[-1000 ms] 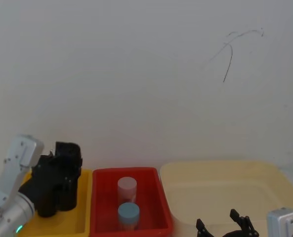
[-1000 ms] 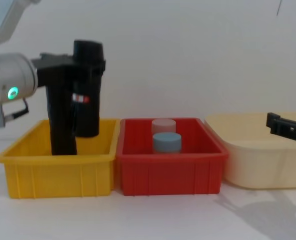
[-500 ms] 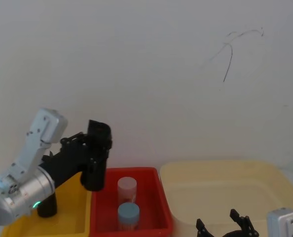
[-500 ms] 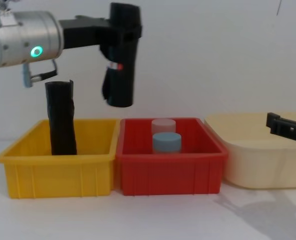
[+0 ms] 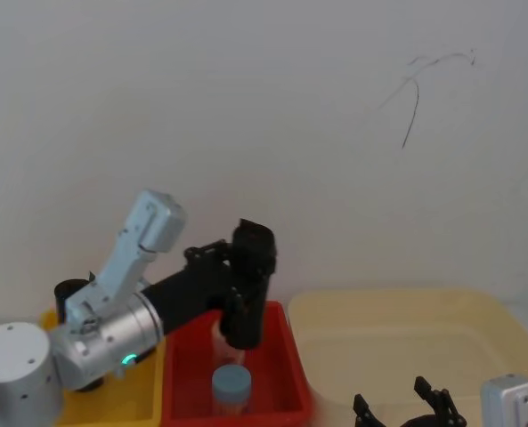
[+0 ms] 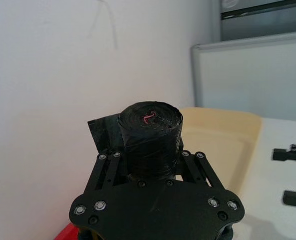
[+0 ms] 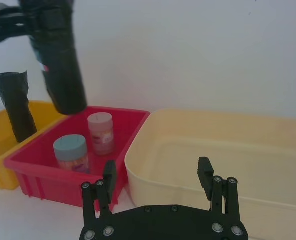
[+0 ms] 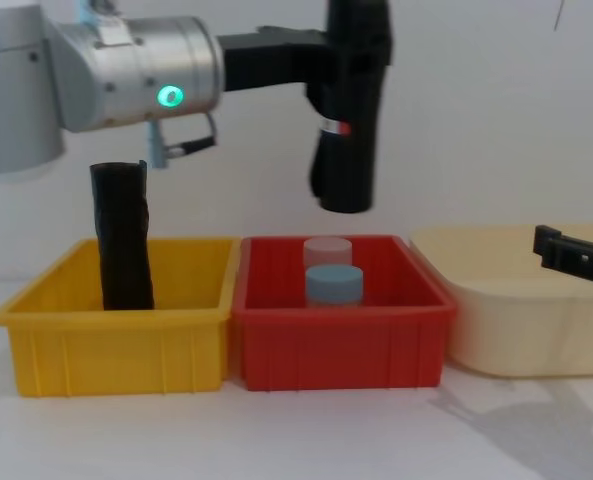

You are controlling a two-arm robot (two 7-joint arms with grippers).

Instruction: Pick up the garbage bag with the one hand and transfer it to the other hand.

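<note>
The garbage bag (image 8: 347,140), a thick black roll with a small red-and-white label, hangs upright in the air above the red bin (image 8: 336,350). My left gripper (image 8: 354,50) is shut on its upper part, reaching in from the left on a silver arm with a green light. From the left wrist, the roll's top (image 6: 150,120) sits between the fingers. My right gripper (image 7: 156,171) stands open and empty, low at the right over the cream tub (image 7: 222,145). It is well apart from the garbage bag (image 7: 58,65).
A slimmer black roll (image 8: 122,240) stands in the yellow bin (image 8: 116,355) at the left. The red bin holds a pale pink jar (image 8: 328,250) and a blue-lidded jar (image 8: 334,284). A white wall stands close behind the bins.
My left gripper has lifted the garbage bag out of the yellow bin and carried it to the right, over the red bin. The right gripper has not moved.
</note>
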